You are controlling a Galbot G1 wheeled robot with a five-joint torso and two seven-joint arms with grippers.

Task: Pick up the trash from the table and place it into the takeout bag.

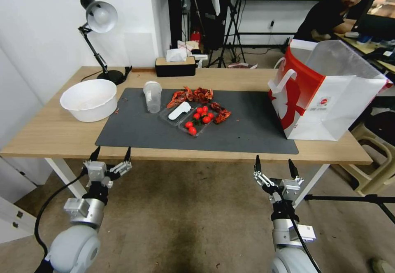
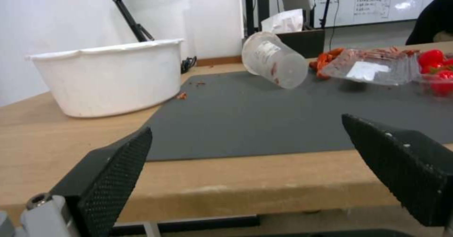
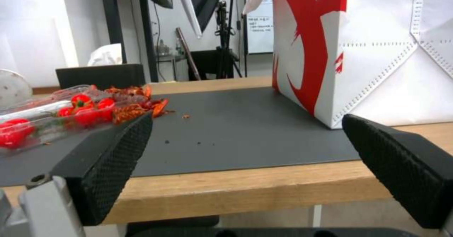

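hovering in front of the near edge of the tabletop [image 1: 53,133], both arms are low and hold nothing. the left end effector [image 1: 111,154] is before the near left corner of the dark grey mat [image 1: 247,133], its two black fingers spread wide apart. the right end effector [image 1: 275,164] is before the near right part of the mat, also with its fingers spread wide and nothing between them.

on the mat, a clear plastic cup [image 1: 152,96] lies on its side toward the far left side. in the left wrist view the same cup [image 2: 275,60] looks tilted, which comes from its lying down, and red smears show on its wall. to the right of the cup there is a clear tray [image 1: 193,120] with red tomatoes [image 1: 199,117] and a white flat piece [image 1: 180,110] in it. red crayfish shells [image 1: 193,95] lie around the far and right side of the tray, on the mat.

the takeout bag [image 1: 329,96] stands upright and open at the right end of the tabletop, partly on the mat, with its red side turned toward the tray. a large white bowl [image 1: 89,99] sits on the bare wood just left of the mat. a black desk lamp [image 1: 98,22] and a dark tissue box [image 1: 175,66] are along the far edge.
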